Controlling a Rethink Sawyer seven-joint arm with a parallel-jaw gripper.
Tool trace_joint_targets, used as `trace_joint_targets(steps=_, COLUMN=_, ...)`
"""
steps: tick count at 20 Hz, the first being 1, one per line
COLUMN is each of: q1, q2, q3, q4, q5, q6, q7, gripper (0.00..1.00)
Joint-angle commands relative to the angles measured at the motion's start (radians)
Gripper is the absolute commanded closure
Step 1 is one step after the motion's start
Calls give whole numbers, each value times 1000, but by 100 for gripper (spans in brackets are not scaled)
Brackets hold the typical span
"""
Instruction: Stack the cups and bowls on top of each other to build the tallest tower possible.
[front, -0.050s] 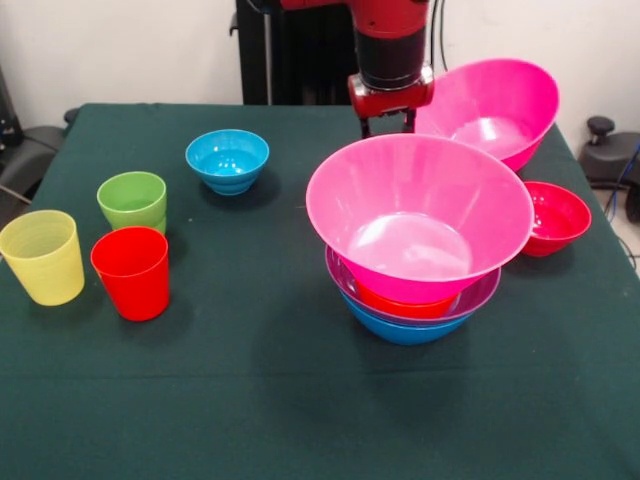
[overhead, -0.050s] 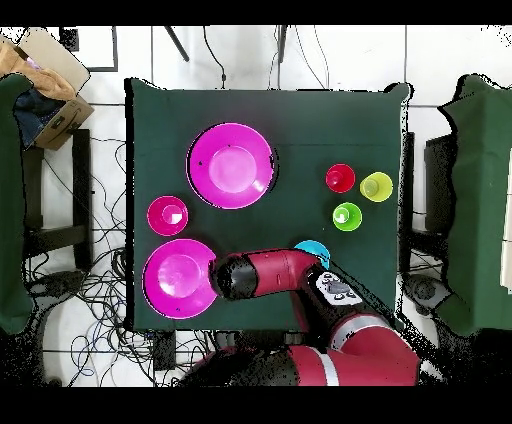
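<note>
A: Where is the tower (front, -0.050s: 418, 240) standing?

B: On the green tabletop (front, -0.050s: 250, 380), right of centre in the front view. A blue bowl (front, -0.050s: 405, 331) sits lowest, then a purple bowl (front, -0.050s: 488, 290), an orange bowl (front, -0.050s: 405, 303), and a large pink bowl (front, -0.050s: 420, 215) uppermost, all nested.

A: And the tool (front, -0.050s: 388, 122)?

B: It hangs behind the tower's far rim, between the tower and the second pink bowl (front, -0.050s: 497, 108). From overhead the arm's end lies just beside that second pink bowl (overhead, -0.050s: 178, 277), near the tabletop's edge on the robot's side, apart from the tower (overhead, -0.050s: 231, 165).

A: Is the tool spread or pinched?

B: Spread; its fingers show apart above the tower's rim in the front view, though the arm covers them from above. Nothing shows in its hold.

A: That second pink bowl, is it flat?

B: No, it is tilted, its opening facing the front camera.

A: The rest?

B: A crimson bowl (front, -0.050s: 552, 218) sits right of the tower, just beside it. A cyan bowl (front, -0.050s: 227, 160) stands well left of the tool. At the far left the green cup (front, -0.050s: 133, 202), yellow cup (front, -0.050s: 43, 257) and red cup (front, -0.050s: 131, 272) stand upright, close together, well apart from the tower.
</note>
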Motion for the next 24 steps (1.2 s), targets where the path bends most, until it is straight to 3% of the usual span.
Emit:
trace_joint_targets(steps=1, q1=-9, q2=-1, q3=120, q4=-19, q5=-23, q6=99, q7=-37, gripper=0)
trace_joint_targets(steps=4, q1=0, q2=-25, q3=113, q4=-23, q5=-31, q6=116, q7=-39, gripper=0)
trace_joint_targets(steps=6, q1=15, q2=-61, q3=91, q4=-18, q5=-55, q6=11, q7=10, gripper=0)
trace_joint_targets(steps=9, q1=-17, q2=-121, q3=123, q4=15, q5=-52, q6=-66, q7=32, gripper=0)
trace_joint_targets(steps=17, q1=-7, q2=-210, q3=145, q4=-82, q5=64, q6=291, q7=-45, gripper=0)
trace_joint_targets(steps=24, q1=-7, q2=-233, q3=175, q4=-97, q5=90, q6=388, q7=-50, gripper=0)
